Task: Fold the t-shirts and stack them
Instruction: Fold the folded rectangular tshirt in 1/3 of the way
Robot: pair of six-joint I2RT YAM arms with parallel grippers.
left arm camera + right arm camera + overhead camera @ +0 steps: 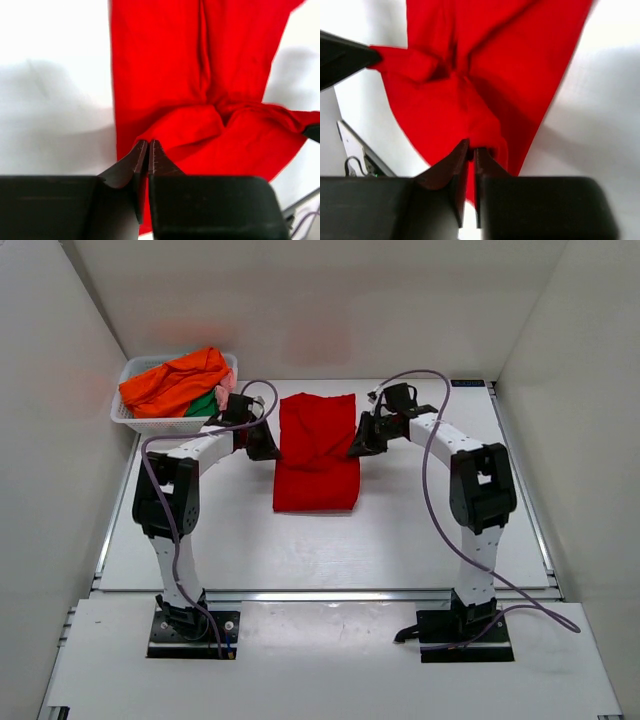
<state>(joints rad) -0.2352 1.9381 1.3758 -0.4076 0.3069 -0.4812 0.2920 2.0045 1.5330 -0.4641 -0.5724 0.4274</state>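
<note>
In the middle of the frame, the left gripper (272,450) and the right gripper (356,448), both nearly closed, pinch the sides of the red shirt (316,465).

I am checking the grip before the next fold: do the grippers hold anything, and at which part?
Both pinch the red t-shirt: the left gripper on its left side edge, the right gripper on its right side edge.

Hidden from me

Both wrist views crop the red t-shirt (200,75); my left gripper (148,143) and right gripper (471,149) hide any pinched cloth; the orange t-shirt (175,380) mostly buries the green t-shirt (205,403).
</note>
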